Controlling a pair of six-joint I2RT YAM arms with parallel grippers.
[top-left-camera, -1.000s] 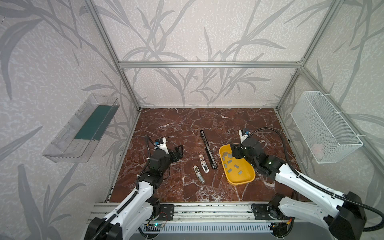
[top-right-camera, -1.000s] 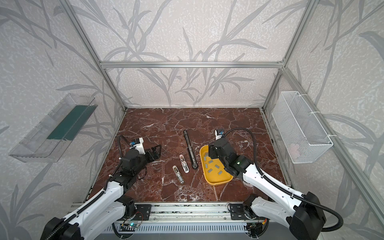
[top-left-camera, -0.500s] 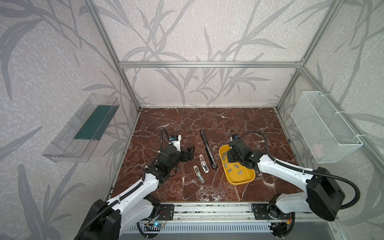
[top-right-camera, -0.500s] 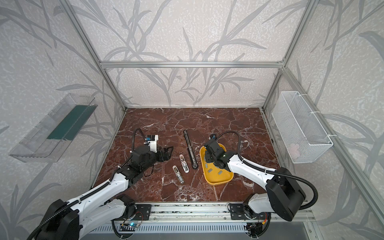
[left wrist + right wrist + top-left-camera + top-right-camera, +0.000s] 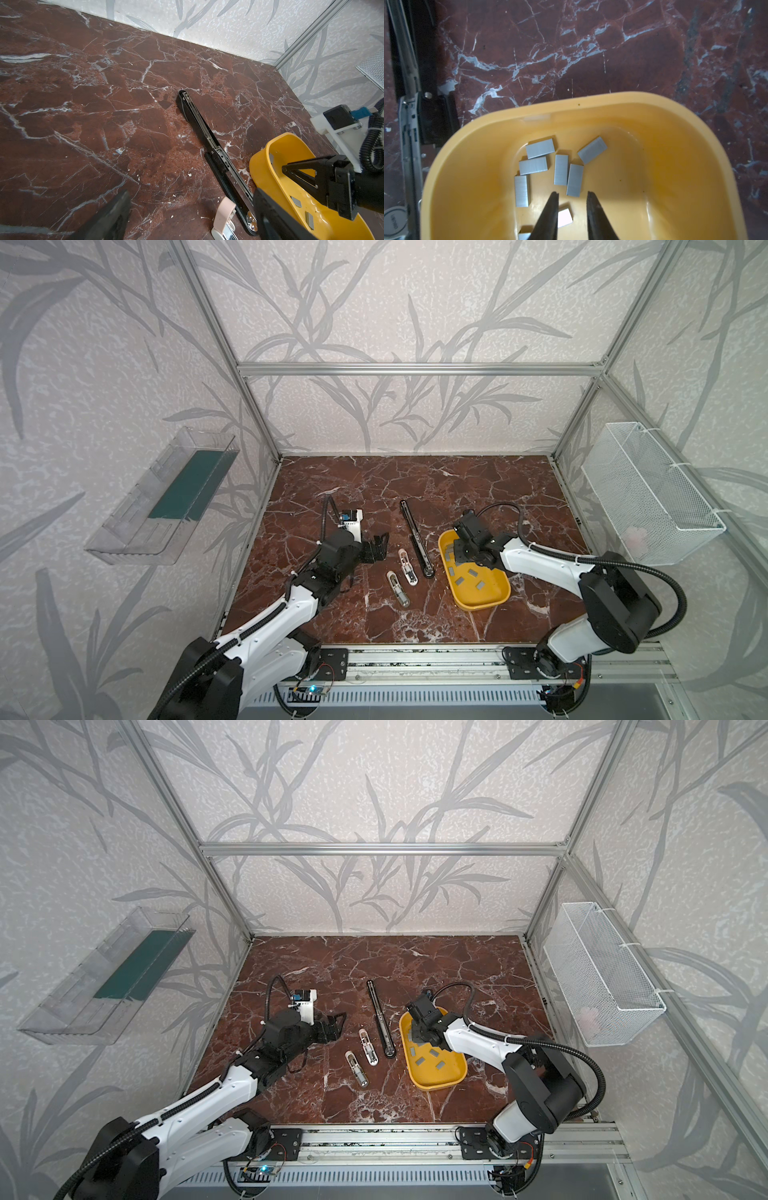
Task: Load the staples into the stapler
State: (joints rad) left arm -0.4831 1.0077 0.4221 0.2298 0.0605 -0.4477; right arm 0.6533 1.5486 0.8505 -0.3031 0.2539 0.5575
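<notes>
Several grey staples (image 5: 539,148) lie loose in a yellow tray (image 5: 467,135), which shows in both top views (image 5: 484,605) (image 5: 436,1085). My right gripper (image 5: 572,195) hangs low inside the tray's far end (image 5: 457,556), open by a narrow gap with nothing between the fingers. One strip lies just past the tips and another below them. A long black stapler (image 5: 415,539) (image 5: 199,118) lies opened flat to the left of the tray. My left gripper (image 5: 376,547) (image 5: 187,216) is wide open and empty, just left of the staplers.
Two small staplers lie between my left gripper and the black one: a white one (image 5: 406,568) and a silver one (image 5: 397,588) nearer the front. A wire basket (image 5: 648,497) hangs on the right wall, and a clear shelf (image 5: 166,497) on the left wall.
My right gripper has dropped into the tray over the staples and its jaws have narrowed. My left arm has reached right, toward the small staplers, still open.
</notes>
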